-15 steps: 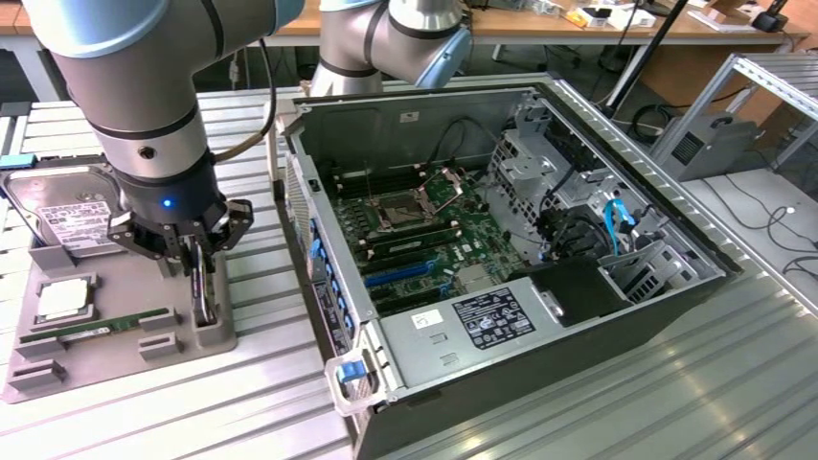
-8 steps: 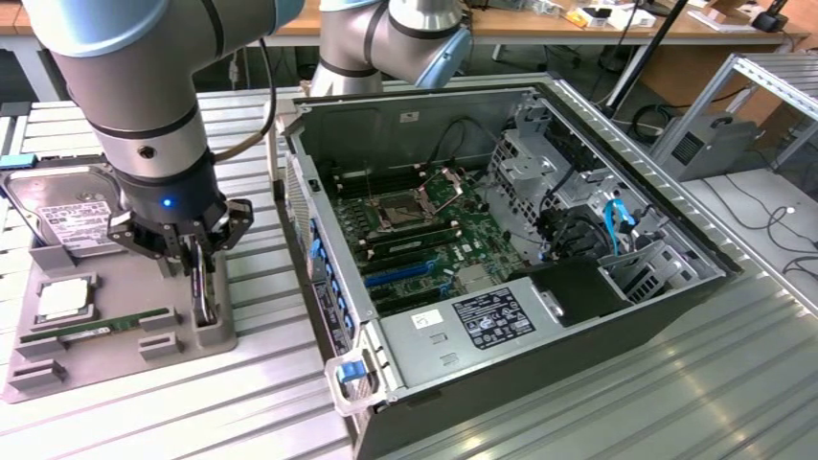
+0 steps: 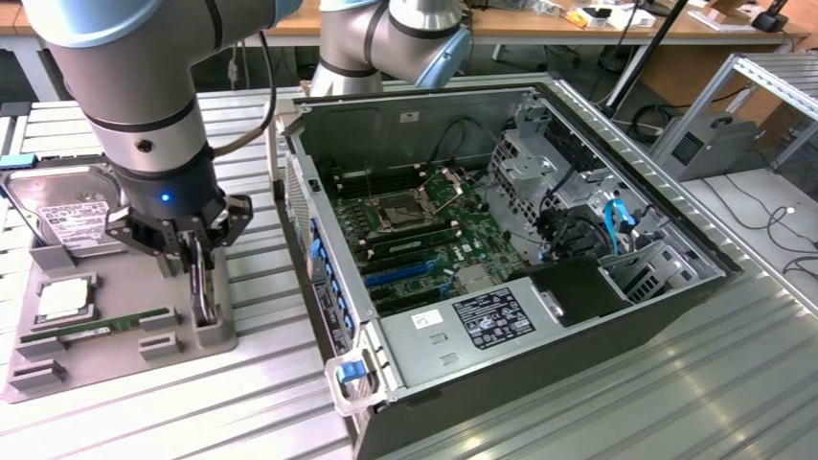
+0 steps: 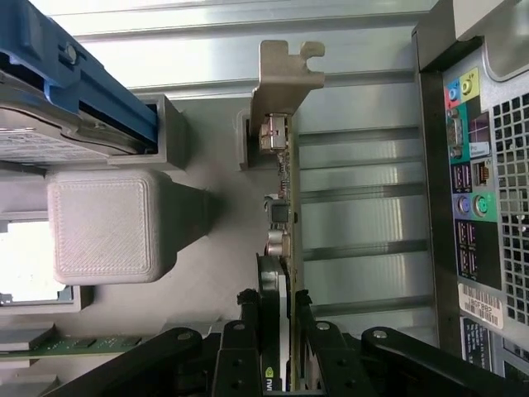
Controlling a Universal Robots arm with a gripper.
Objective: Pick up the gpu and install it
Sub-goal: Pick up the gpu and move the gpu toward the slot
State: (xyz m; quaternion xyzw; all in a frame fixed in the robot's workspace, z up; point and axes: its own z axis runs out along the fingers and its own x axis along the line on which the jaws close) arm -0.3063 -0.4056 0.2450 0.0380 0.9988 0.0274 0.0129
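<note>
The gpu (image 3: 202, 305) stands edge-on as a thin black slab in the grey holder tray (image 3: 122, 356) on the exterior view's left. My gripper (image 3: 198, 276) points straight down over it, one finger on each side. In the wrist view the gpu (image 4: 285, 207) runs away from the camera to its silvery end bracket (image 4: 281, 78). There my gripper (image 4: 277, 322) has its black fingers (image 4: 245, 335) pressed against both faces of the card. I cannot tell whether the card has left its holder slot. The open computer case (image 3: 301, 163) lies beside the tray with its motherboard (image 3: 428, 240) exposed.
The tray also carries a silver hard drive (image 3: 64, 216), a processor (image 3: 61, 299) and a green memory stick (image 3: 109, 324). The case's rear port panel (image 4: 475, 190) is close by on one side. A grey holder block (image 4: 103, 223) and the blue-railed drive (image 4: 74, 91) sit on the other.
</note>
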